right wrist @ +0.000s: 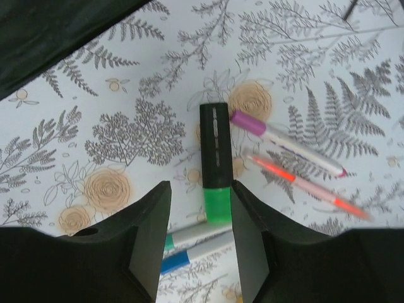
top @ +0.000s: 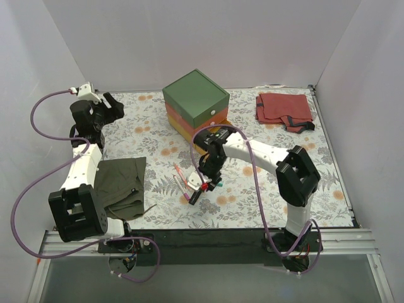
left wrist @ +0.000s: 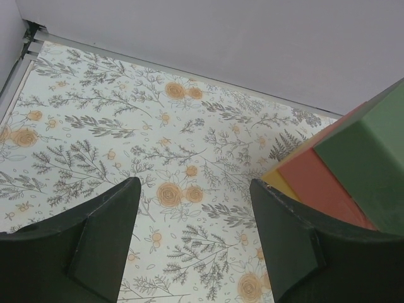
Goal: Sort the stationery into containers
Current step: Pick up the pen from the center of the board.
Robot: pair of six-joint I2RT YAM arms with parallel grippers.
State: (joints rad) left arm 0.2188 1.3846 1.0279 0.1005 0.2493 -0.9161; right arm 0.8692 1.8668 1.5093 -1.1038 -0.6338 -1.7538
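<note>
Highlighter (right wrist: 214,151) lies unclamped below fingers of the half-open right claw (right wrist: 200,186); the left claw (left wrist: 194,184) gapes empty.

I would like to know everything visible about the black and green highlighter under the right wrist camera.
The highlighter is chunky: a black barrel with a pale strip along it and a bright green end, plastic by its look. It lies flat on the flowered table cover, green end below the open fingers of the right gripper; whether they touch it I cannot tell. A purple-capped pen lies close beside its barrel.
</note>
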